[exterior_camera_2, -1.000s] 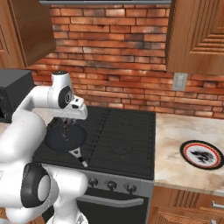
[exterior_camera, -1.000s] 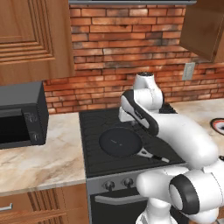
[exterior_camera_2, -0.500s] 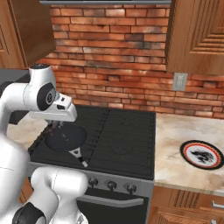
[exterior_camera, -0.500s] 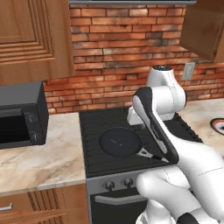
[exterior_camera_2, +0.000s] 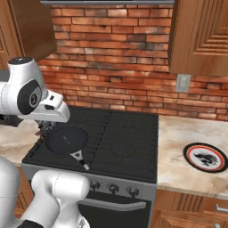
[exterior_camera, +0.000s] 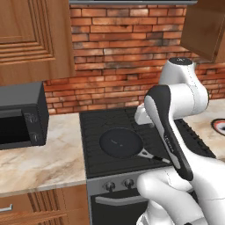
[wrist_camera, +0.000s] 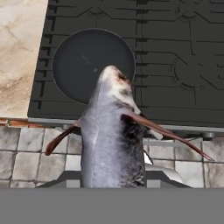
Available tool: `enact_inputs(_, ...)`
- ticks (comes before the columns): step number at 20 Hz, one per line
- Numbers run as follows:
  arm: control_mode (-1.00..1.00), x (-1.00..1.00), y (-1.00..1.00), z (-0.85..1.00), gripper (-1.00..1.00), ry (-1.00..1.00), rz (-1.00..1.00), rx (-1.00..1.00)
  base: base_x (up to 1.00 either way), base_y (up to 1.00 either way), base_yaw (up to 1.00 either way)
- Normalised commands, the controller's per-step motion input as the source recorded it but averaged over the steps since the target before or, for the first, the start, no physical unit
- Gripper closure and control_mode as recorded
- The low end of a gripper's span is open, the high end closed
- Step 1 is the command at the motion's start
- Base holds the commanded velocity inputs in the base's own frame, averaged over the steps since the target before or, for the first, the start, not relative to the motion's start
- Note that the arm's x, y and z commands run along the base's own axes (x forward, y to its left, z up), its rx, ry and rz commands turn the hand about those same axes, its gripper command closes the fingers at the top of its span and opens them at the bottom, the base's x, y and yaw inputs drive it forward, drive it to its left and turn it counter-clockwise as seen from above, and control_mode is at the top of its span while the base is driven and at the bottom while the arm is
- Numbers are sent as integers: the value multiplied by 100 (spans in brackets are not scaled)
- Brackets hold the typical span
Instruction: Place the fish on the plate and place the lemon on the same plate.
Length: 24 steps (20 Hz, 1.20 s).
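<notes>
The fish point(wrist_camera: 113, 140) is slim and dark grey with reddish fins, and it hangs nose-first from my gripper point(exterior_camera_2: 45, 130), which is shut on it. In the hand view it covers the fingertips and points at the black frying pan point(wrist_camera: 83, 61) below. The hand hovers above the stove's front left part, by the pan point(exterior_camera_2: 67, 139). Far off to the right, the plate point(exterior_camera_2: 191, 153) lies on the counter, round with a red-orange band, a black rim and a dark mark at its centre. Its edge point(exterior_camera: 219, 126) also peeks in at the right of the left base view. The lemon is out of view.
A black stove point(exterior_camera_2: 120, 138) with grates fills the middle; the pan's handle point(exterior_camera_2: 80, 161) sticks out toward the front edge. A dark microwave point(exterior_camera: 19, 116) stands on the left counter. Marble counter point(exterior_camera: 44, 158) lies on both sides, with a brick wall and wooden cabinets behind.
The arm has folded upward and back toward the base, lifting the hand higher over the stove. The fish stays in the grip, and the pan and plate have not moved.
</notes>
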Motion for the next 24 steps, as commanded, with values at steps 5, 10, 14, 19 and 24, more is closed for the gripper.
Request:
enact_inputs(5, -100, 0, 0, 0, 100, 0, 0, 0, 0, 0, 0)
enact_inputs(10, -100, -8, -2, 0, 100, 0, 0, 0, 0, 0, 0)
enact_inputs(14, 100, 0, 0, 0, 100, 0, 0, 0, -30, -57, -5)
enact_inputs(19, 100, 0, 0, 0, 100, 0, 0, 0, -2, -95, 0)
enact_inputs(24, 100, 0, 0, 0, 100, 0, 0, 0, 0, -100, 0)
